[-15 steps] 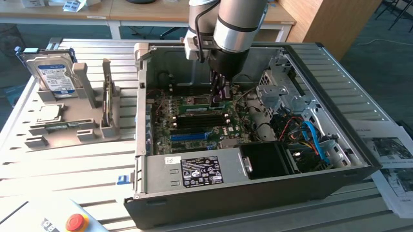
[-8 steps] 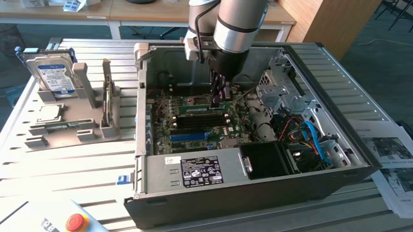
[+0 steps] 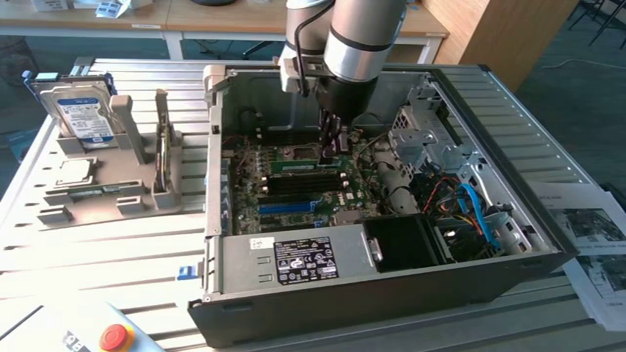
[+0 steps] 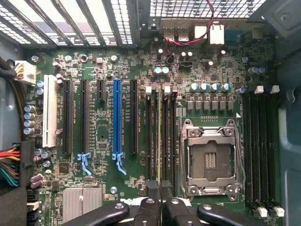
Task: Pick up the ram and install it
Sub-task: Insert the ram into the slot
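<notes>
Nearest to the exterior camera, in front of the computer case [image 3: 391,293]: one red button [image 3: 116,337] on a pale box. On the exterior view's right of the case: a few printed sheets [image 3: 597,242] on the slatted table [image 3: 117,249].

Inside the case, against its front wall: one power supply [image 3: 293,260] with a black label, and beside it one black shroud [image 3: 411,242].

Deeper in the case: one green motherboard [image 3: 254,198], with one blue slot [image 4: 116,117], one white slot [image 4: 49,110] and one empty processor socket [image 4: 211,162]. Between the socket and the blue slot: black memory slots, with two white latches [image 4: 148,89] at each end.

Over these slots: one gripper [image 4: 160,209], closed on the ram [image 4: 160,141], held edge-on as a thin greenish line. Whether just above a slot or already in it, hard to tell. Little room there: the socket frame near on one side, slot rows on the other.

Inside the case on the exterior view's right: one metal drive cage [image 3: 430,139] and blue cables [image 3: 479,213], near the arm [image 3: 362,44].

Outside the case, on the exterior view's left: one grey holder [image 3: 127,183] with one hard drive [image 3: 83,117] upright and one square silver chip [image 3: 73,172] lying flat. Bare table slats between the holder and the case wall. Case open on top.
</notes>
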Robot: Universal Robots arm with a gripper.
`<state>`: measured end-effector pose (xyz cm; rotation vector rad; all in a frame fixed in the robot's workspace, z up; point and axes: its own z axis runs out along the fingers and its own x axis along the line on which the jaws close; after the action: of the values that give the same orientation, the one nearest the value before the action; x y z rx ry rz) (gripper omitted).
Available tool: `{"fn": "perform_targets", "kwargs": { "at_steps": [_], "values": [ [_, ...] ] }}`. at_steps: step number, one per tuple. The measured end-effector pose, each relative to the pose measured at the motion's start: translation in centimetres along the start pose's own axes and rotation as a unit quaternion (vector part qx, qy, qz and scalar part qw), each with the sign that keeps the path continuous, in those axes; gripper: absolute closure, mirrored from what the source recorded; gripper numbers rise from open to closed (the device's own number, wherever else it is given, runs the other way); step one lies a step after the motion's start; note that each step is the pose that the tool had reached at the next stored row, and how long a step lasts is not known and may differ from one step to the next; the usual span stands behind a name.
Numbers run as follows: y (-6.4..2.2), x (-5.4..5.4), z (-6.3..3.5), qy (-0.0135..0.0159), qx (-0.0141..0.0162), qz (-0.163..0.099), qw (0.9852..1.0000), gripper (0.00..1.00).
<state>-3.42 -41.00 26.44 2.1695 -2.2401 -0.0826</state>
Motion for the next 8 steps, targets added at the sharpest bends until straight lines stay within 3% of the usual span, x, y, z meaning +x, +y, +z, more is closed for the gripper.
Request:
{"fn": "perform_targets", "kwargs": {
  "at_steps": [8],
  "values": [
    [0.00,0.47,-0.01,0.0000,0.0000,0.000,1.0000,0.88]
  ]
}}
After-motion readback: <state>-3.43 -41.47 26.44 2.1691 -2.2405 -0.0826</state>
